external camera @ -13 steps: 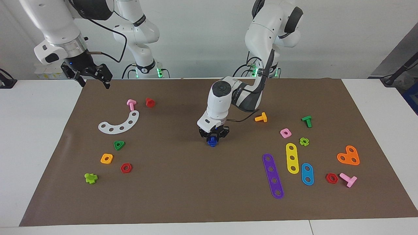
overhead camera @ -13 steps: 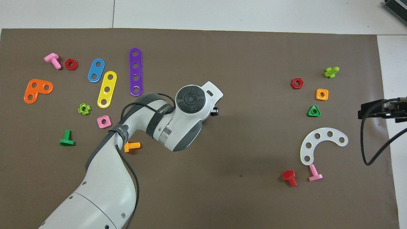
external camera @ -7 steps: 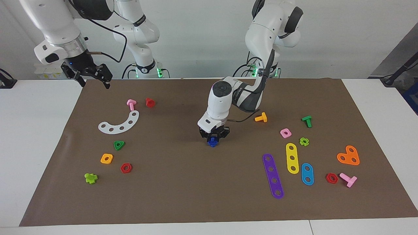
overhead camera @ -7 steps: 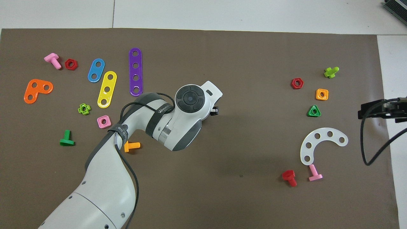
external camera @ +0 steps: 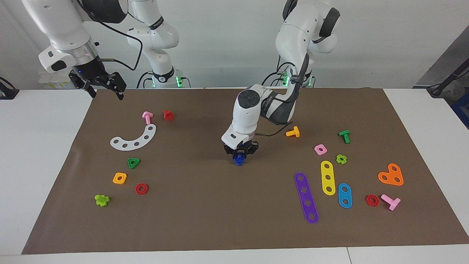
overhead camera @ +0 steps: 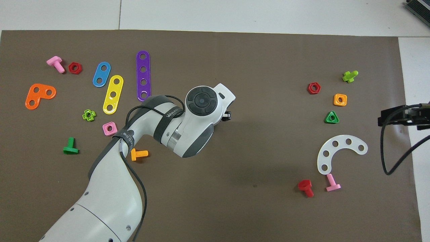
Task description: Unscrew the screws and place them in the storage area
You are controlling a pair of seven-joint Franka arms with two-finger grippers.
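The dark-blue screw point(external camera: 239, 158) is at the middle of the brown mat point(external camera: 205, 216), standing with its nut on it. My left gripper point(external camera: 239, 153) points straight down onto it and is shut on its top. In the overhead view the left hand covers the screw, and only a black finger part point(overhead camera: 227, 116) shows. My right gripper point(external camera: 104, 86) is open and empty, held up over the middle of the mat's edge at the right arm's end, where it waits. It also shows in the overhead view point(overhead camera: 403, 116).
Toward the right arm's end lie a white curved plate point(external camera: 135, 138), a pink bolt point(external camera: 147, 117), a red bolt point(external camera: 168, 115) and a green triangular nut point(external camera: 133, 162). Toward the left arm's end lie an orange bolt point(external camera: 293, 132), a purple strip point(external camera: 306, 197) and a yellow strip point(external camera: 327, 177).
The left arm's wrist and elbow have shifted a little while the gripper stays on the blue screw. The screw has barely moved. The right arm has not moved.
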